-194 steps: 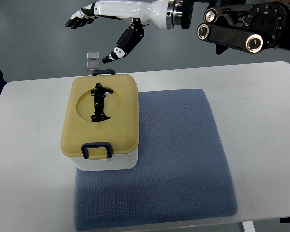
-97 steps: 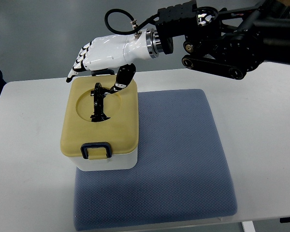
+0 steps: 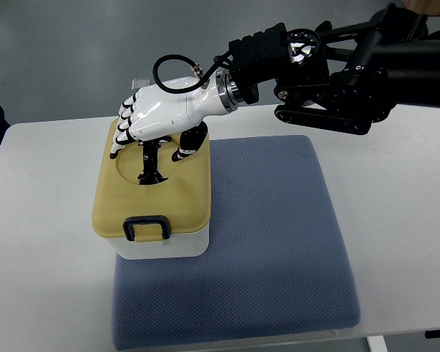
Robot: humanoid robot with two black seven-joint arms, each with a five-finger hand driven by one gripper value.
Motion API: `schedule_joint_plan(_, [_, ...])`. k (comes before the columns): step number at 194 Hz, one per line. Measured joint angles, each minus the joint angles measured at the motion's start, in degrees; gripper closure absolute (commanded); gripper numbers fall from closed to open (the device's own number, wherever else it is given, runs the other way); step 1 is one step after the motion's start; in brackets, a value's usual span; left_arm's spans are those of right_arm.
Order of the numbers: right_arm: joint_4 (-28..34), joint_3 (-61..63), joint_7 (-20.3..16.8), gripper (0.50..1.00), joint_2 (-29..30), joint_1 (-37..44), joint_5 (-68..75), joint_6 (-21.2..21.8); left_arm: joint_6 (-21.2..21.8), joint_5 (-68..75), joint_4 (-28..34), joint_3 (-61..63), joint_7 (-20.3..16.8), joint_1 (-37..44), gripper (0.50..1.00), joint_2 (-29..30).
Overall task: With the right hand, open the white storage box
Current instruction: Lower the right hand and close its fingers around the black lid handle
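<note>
The right hand (image 3: 155, 116) covers the box lid's (image 3: 152, 196) far half; the blue mat (image 3: 271, 242) lies bare.

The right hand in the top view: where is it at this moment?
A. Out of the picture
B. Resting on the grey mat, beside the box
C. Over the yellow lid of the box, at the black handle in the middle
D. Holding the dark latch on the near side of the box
C: the right hand is over the yellow lid, its fingers reaching down around the black handle in the lid's round recess.
</note>
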Motion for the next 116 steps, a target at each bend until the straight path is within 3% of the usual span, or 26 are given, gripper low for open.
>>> schedule_joint_plan(76, [0.01,-0.73,-0.01,0.705,0.55,0.0,-3.11,-2.27,0.0,0.0,0.0,0.0,0.0,0.01,0.5,0.0])
schedule_joint_plan(116, [0.03,-0.69,0.0,0.758,0.86,0.48,-7.09,-2.51,0.0,0.0,0.0,0.0,0.0,0.0,0.5,0.0])
